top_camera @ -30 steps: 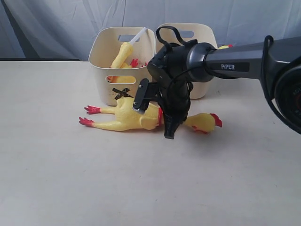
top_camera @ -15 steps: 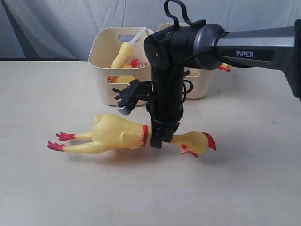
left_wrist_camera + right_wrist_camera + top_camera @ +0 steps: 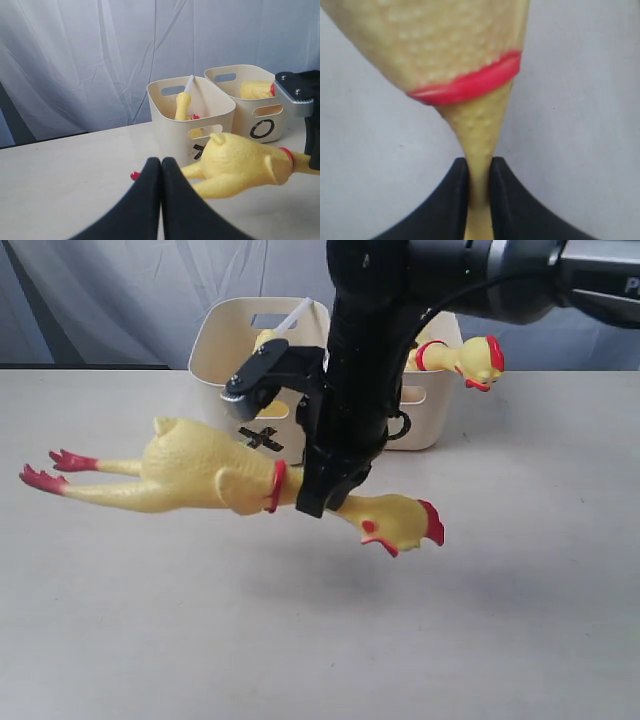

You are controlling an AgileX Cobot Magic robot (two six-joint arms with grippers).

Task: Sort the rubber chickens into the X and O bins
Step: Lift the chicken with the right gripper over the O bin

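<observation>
A long yellow rubber chicken with a red neck band hangs level above the table, its neck squeezed between the shut fingers of my right gripper. Its body also shows in the left wrist view as the long chicken. The X bin stands behind it with a smaller chicken inside. The O bin holds another long chicken whose head sticks over the rim. My left gripper is shut and empty, high over the table, and does not show in the exterior view.
A pale curtain hangs behind the bins. The beige tabletop stretches out in front of and beside the bins. The black right arm crosses the view above the O bin.
My right gripper has lifted the long chicken off the table and carried it up and towards the left. The chicken's feet have swung out leftwards.
</observation>
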